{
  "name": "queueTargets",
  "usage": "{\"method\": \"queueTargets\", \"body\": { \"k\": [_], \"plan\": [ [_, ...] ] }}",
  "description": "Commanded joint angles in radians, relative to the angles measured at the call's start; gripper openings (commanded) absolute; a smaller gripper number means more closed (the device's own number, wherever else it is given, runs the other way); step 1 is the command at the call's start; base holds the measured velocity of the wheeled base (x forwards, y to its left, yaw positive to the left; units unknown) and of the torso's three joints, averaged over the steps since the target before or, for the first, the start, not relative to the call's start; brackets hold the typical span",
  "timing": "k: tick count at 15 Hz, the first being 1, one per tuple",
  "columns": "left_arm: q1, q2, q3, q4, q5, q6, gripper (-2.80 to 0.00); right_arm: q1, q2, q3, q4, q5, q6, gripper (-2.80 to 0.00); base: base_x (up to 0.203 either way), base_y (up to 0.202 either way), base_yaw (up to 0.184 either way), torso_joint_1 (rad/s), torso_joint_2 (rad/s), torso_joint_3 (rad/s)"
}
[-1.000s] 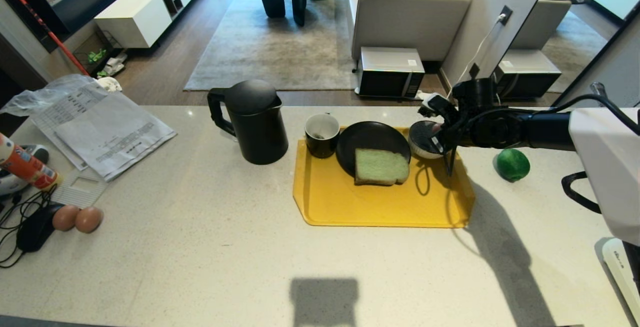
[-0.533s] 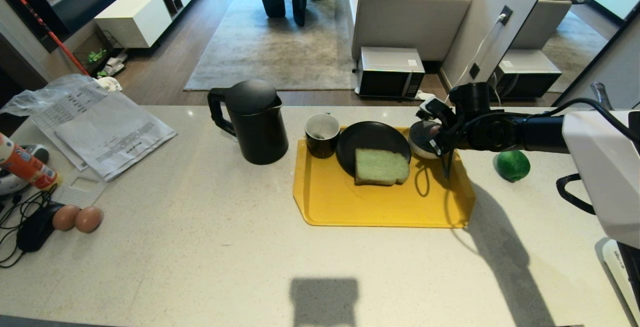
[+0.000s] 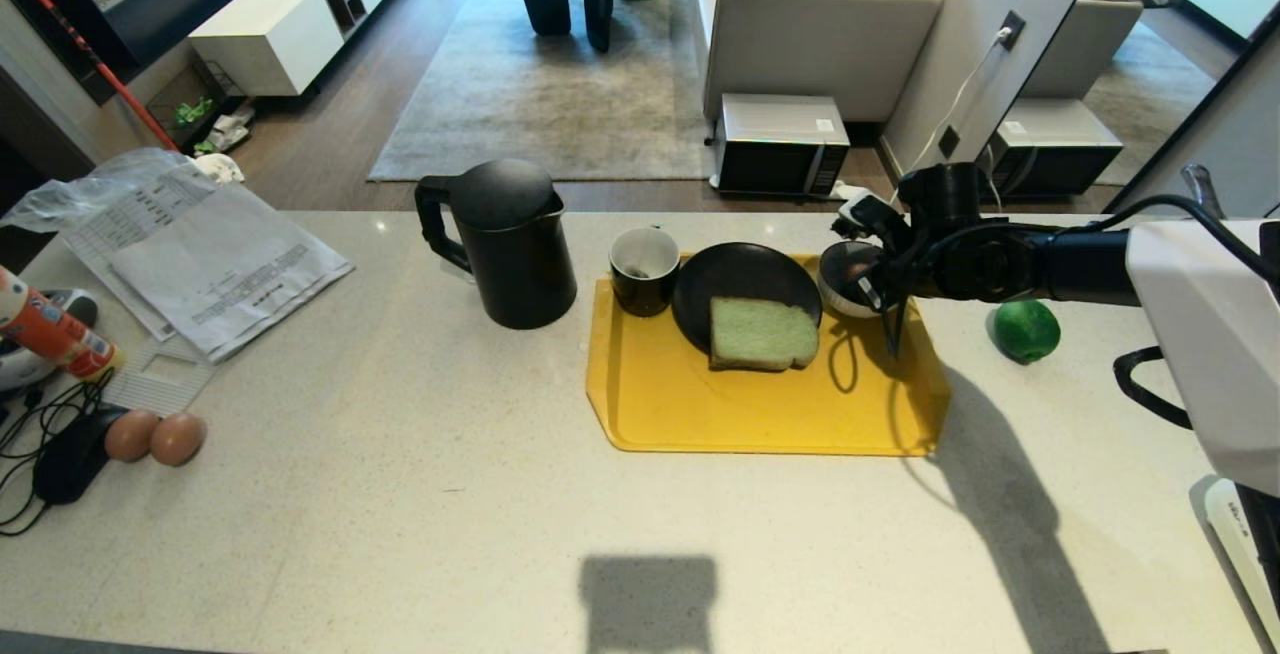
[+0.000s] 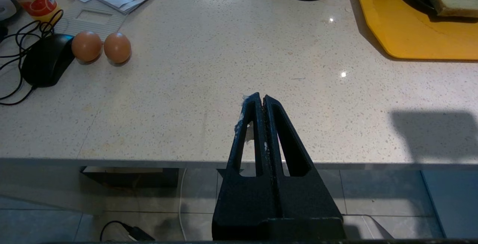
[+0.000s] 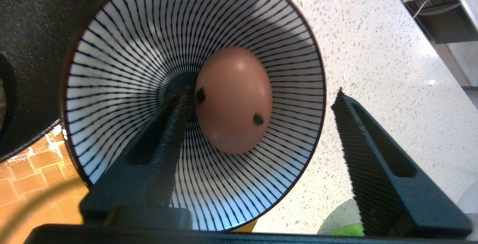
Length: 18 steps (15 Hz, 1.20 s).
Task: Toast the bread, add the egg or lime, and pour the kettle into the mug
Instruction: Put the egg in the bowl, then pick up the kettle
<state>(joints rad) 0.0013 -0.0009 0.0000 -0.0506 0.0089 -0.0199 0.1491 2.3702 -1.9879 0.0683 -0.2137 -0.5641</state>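
The spotted pinkish egg [image 5: 233, 100] lies inside the blue-and-white striped bowl [image 5: 130, 50], free of any grip. My right gripper [image 5: 263, 93] hangs open over it. One finger [image 5: 164, 135] reaches into the bowl next to the egg, and the other stands outside the rim over the counter. In the head view this gripper [image 3: 865, 269] is at the yellow tray's [image 3: 760, 404] far right corner. The green bread [image 3: 762, 332] rests on a black plate [image 3: 740, 279], beside the mug [image 3: 643, 269] and the kettle [image 3: 505, 239]. The lime [image 3: 1025, 329] sits right of the tray. My left gripper [image 4: 260, 97] is shut and parked at the counter's front edge.
Two plain brown eggs [image 3: 155, 436], a black mouse [image 3: 70, 454] with cables, an orange bottle [image 3: 45, 329] and papers [image 3: 200, 254] fill the counter's left side. The floor drops away beyond the counter's far edge.
The right gripper's fingers have spread apart, and the egg they held now lies in the bowl. The right arm stayed nearly in place. The left arm stayed still.
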Motion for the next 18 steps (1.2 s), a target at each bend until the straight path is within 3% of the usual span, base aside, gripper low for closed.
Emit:
{"method": "queueTargets", "body": {
  "k": [1, 8, 12, 13, 18],
  "plan": [
    [0.0, -0.002, 0.017, 0.0, 0.0, 0.0, -2.8, 0.001, -0.018, 0.001, 0.002, -0.001, -0.002, 0.0, 0.0, 0.0, 0.0, 0.0, 0.0, 0.0],
    [0.0, -0.002, 0.017, -0.002, 0.0, 0.0, -2.8, -0.005, -0.143, 0.017, 0.01, 0.006, 0.009, 0.0, 0.0, 0.0, 0.0, 0.0, 0.0, 0.0],
    [0.0, -0.002, 0.017, -0.002, 0.0, 0.0, -2.8, -0.012, -0.308, 0.077, 0.026, 0.009, 0.072, 0.0, 0.0, 0.0, 0.0, 0.0, 0.0, 0.0],
    [0.0, -0.002, 0.017, -0.001, 0.0, 0.0, -2.8, -0.016, -0.358, 0.097, 0.035, 0.01, 0.09, -2.8, 0.0, 0.0, 0.0, 0.0, 0.0, 0.0],
    [0.0, -0.002, 0.017, 0.0, 0.0, 0.0, -2.8, -0.028, -0.64, 0.305, 0.064, 0.012, 0.168, -2.8, 0.0, 0.0, 0.0, 0.0, 0.0, 0.0]
  ]
}}
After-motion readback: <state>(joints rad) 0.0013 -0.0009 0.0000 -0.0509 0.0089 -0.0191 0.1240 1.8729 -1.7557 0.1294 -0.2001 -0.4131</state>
